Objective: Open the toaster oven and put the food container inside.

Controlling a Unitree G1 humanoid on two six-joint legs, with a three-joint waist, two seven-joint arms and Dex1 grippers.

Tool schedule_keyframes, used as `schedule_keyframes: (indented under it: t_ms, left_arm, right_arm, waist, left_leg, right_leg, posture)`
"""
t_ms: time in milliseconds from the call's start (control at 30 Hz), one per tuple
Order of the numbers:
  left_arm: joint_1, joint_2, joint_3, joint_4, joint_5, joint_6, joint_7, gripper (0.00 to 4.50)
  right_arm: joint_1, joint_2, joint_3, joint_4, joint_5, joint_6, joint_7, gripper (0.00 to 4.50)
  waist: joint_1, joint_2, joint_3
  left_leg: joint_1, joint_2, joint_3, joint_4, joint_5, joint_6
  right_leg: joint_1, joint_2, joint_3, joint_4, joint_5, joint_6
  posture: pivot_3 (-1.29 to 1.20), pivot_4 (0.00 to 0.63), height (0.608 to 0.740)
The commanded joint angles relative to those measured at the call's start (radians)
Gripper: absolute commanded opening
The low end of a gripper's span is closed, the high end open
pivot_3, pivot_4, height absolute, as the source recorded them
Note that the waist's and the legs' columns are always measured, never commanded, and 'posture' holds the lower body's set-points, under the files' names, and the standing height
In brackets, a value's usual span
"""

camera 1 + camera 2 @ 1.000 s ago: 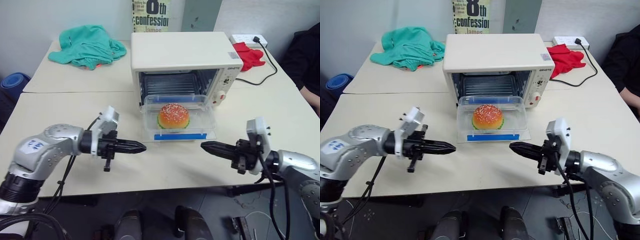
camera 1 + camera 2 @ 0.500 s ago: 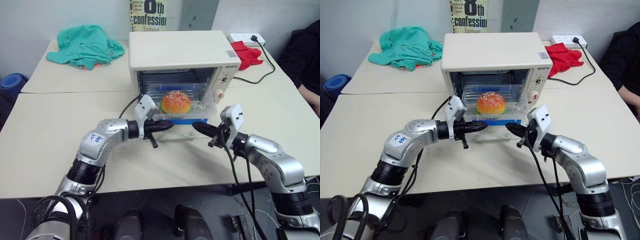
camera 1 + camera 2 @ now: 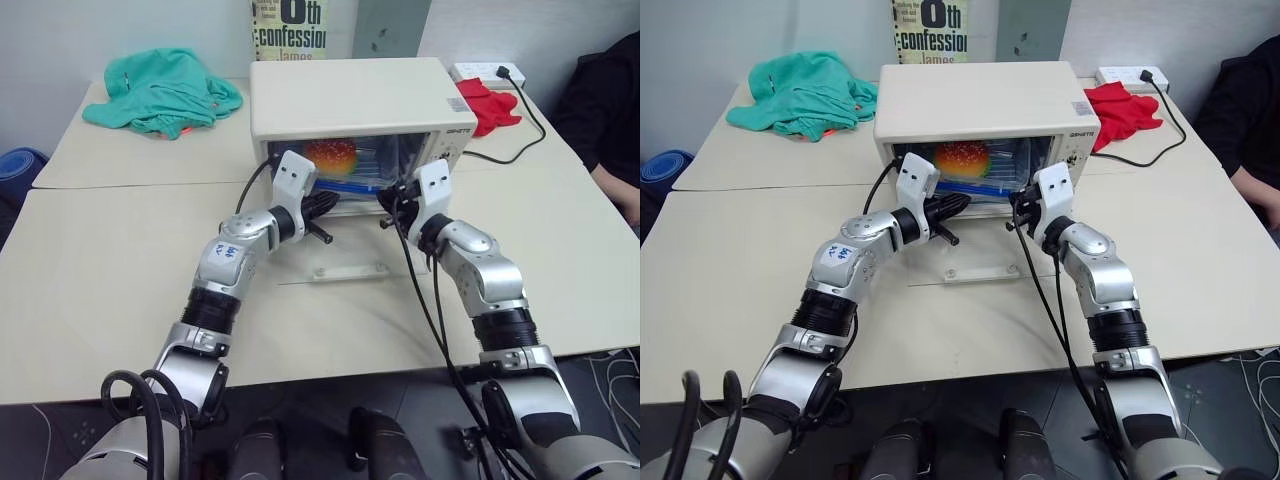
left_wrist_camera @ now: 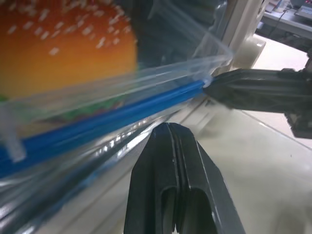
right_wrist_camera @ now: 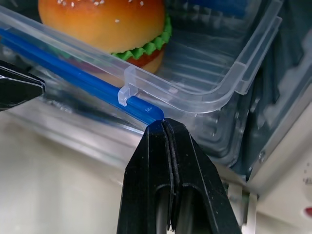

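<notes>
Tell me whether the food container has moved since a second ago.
Yes. The food container has gone from the open door back into the toaster oven, both shut tools at its blue front clip.

Readable text, this frame
You can read "confession" and "James" on the poster (image 3: 933,30) standing behind the toaster oven (image 3: 980,100); oven's brand label illegible.

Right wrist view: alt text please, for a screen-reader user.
The shut right gripper presses its tip against the blue clip of the food container, which holds a toy hamburger inside the toaster oven.
</notes>
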Motion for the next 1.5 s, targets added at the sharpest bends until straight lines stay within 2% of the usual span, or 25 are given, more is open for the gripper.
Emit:
schedule_keyframes:
  t_ms: [33, 133, 267, 367, 400, 500, 633, 767, 800, 1000, 1133, 1267, 1400, 1500]
  left_arm:
    - [-0.028, 0.0, 0.041, -0.013, -0.011, -0.002, -0.01, 0.0]
    - [0.009, 0.07, 0.067, -0.135, -0.084, 0.101, -0.11, 0.0]
    - [0.107, 0.274, 0.134, -0.366, -0.21, 0.233, -0.292, 0.0]
    - [0.178, 0.44, 0.208, -0.447, -0.273, 0.266, -0.406, 0.6]
    - [0.212, 0.519, 0.241, -0.476, -0.291, 0.268, -0.469, 0.87]
    - [0.279, 0.672, 0.313, -0.525, -0.351, 0.288, -0.593, 1.81]
    - [0.352, 0.802, 0.371, -0.541, -0.387, 0.274, -0.708, 3.09]
    - [0.343, 0.811, 0.383, -0.514, -0.383, 0.232, -0.709, 4.3]
    - [0.334, 0.805, 0.378, -0.511, -0.378, 0.224, -0.701, 4.46]
    - [0.275, 0.782, 0.334, -0.517, -0.369, 0.217, -0.663, 4.46]
    - [0.254, 0.783, 0.317, -0.504, -0.369, 0.218, -0.661, 4.46]
    - [0.249, 0.791, 0.312, -0.466, -0.357, 0.198, -0.674, 4.46]
    - [0.246, 0.794, 0.306, -0.436, -0.343, 0.17, -0.69, 4.46]
    - [0.242, 0.816, 0.311, -0.411, -0.334, 0.147, -0.719, 4.5]
  right_arm:
    - [-0.018, 0.001, -0.034, -0.019, 0.004, -0.032, 0.015, 0.01]
    - [0.032, -0.032, -0.044, -0.129, 0.028, 0.012, 0.048, 0.01]
    - [0.17, -0.105, -0.1, -0.412, 0.13, 0.17, 0.085, 0.01]
    - [0.292, -0.16, -0.17, -0.602, 0.226, 0.307, 0.078, 0.0]
    - [0.365, -0.185, -0.204, -0.682, 0.265, 0.364, 0.077, 0.0]
    - [0.531, -0.232, -0.262, -0.84, 0.338, 0.469, 0.07, 0.0]
    - [0.693, -0.215, -0.278, -0.922, 0.363, 0.516, 0.021, 0.0]
    - [0.745, -0.152, -0.195, -0.872, 0.301, 0.449, -0.007, 0.0]
    - [0.738, -0.134, -0.18, -0.845, 0.287, 0.432, -0.015, 0.0]
    - [0.629, -0.064, -0.118, -0.658, 0.192, 0.304, -0.033, 0.0]
    - [0.556, -0.076, -0.14, -0.669, 0.204, 0.303, -0.02, 0.0]
    - [0.471, -0.218, -0.252, -0.818, 0.359, 0.447, 0.05, 0.0]
    - [0.436, -0.415, -0.376, -0.826, 0.472, 0.553, 0.144, 0.0]
    - [0.462, -0.587, -0.56, -0.743, 0.595, 0.631, 0.303, 0.6]
  waist:
    - [-0.003, 0.0, 0.0]
    - [-0.004, 0.0, 0.0]
    - [-0.013, 0.001, 0.0]
    - [-0.015, 0.001, 0.0]
    - [-0.014, 0.001, 0.0]
    - [-0.012, 0.001, 0.0]
    - [-0.002, 0.001, 0.0]
    - [0.002, 0.001, 0.0]
    - [0.001, 0.001, 0.0]
    - [-0.002, 0.001, 0.0]
    - [-0.002, 0.001, 0.0]
    - [0.0, 0.002, 0.001]
    - [0.004, 0.0, 0.0]
    - [0.015, 0.0, 0.0]
  left_leg:
    - [0.0, 0.0, 0.0, 0.0, 0.0, 0.0]
    - [0.0, 0.001, 0.001, -0.001, 0.0, 0.0]
    - [0.0, 0.001, 0.001, -0.004, 0.0, -0.001]
    - [0.0, 0.001, 0.0, -0.007, 0.0, -0.002]
    - [0.0, 0.001, 0.001, -0.007, 0.0, -0.002]
    - [0.001, 0.001, 0.0, -0.008, 0.0, -0.002]
    - [0.002, 0.001, 0.001, -0.011, 0.0, -0.001]
    - [0.003, 0.001, -0.001, -0.012, 0.001, 0.001]
    - [0.003, 0.001, -0.001, -0.012, 0.001, 0.001]
    - [0.003, 0.001, 0.0, -0.013, 0.001, 0.0]
    - [0.002, 0.001, 0.0, -0.013, 0.003, -0.003]
    - [0.002, 0.001, 0.0, -0.013, 0.003, -0.003]
    - [0.002, 0.0, 0.0, -0.013, 0.003, -0.002]
    - [0.002, 0.001, -0.001, -0.013, 0.001, 0.0]
  right_leg:
    - [0.0, 0.0, 0.0, 0.0, 0.0, 0.0]
    - [-0.001, 0.0, 0.0, 0.0, 0.0, 0.0]
    - [-0.003, 0.0, 0.001, 0.002, 0.0, -0.001]
    - [-0.004, 0.0, 0.001, 0.002, -0.001, -0.002]
    - [-0.004, 0.0, 0.001, 0.002, -0.002, -0.002]
    - [-0.004, 0.0, 0.0, 0.001, -0.002, -0.004]
    - [-0.004, 0.0, 0.0, -0.005, -0.002, -0.004]
    - [-0.003, 0.001, 0.0, -0.004, -0.002, -0.005]
    - [-0.003, 0.001, 0.0, -0.003, -0.002, -0.005]
    - [-0.004, 0.001, 0.0, -0.003, -0.002, -0.005]
    - [-0.004, 0.001, 0.0, -0.002, -0.002, -0.005]
    - [-0.004, 0.001, 0.0, 0.001, -0.002, -0.005]
    - [-0.004, 0.001, 0.0, 0.0, -0.002, -0.005]
    - [-0.004, 0.001, 0.0, -0.004, -0.002, -0.005]
  posture:
    - [0.0, 0.15, 0.74]
    - [0.0, 0.15, 0.74]
    - [0.0, 0.15, 0.74]
    - [0.0, 0.15, 0.74]
    - [0.0, 0.15, 0.74]
    - [0.0, 0.15, 0.74]
    - [0.0, 0.15, 0.74]
    - [0.0, 0.15, 0.74]
    - [0.0, 0.15, 0.74]
    - [0.0, 0.15, 0.74]
    - [0.0, 0.15, 0.74]
    - [0.0, 0.15, 0.74]
    - [0.0, 0.15, 0.74]
    - [0.0, 0.15, 0.74]
